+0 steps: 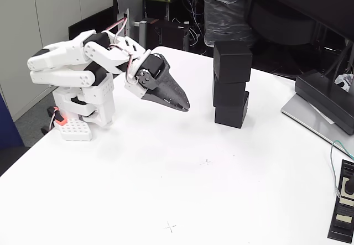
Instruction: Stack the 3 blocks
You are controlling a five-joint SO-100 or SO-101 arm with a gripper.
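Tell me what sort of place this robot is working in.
Probably an office or lab: a white table with a monitor stand at its right edge, and tangled cables and electronics behind.

Three matte black blocks (231,84) are standing plain and unpatterned on a white table (166,189), itself showing only faint grey cross marks. To the left of the blocks in the fixed view, a white arm (72,68) with black joints is carrying red and white wires, its dark grey gripper (185,107) showing no pattern. At the table's lower right corner, a black box (344,209) is bearing pale labels.
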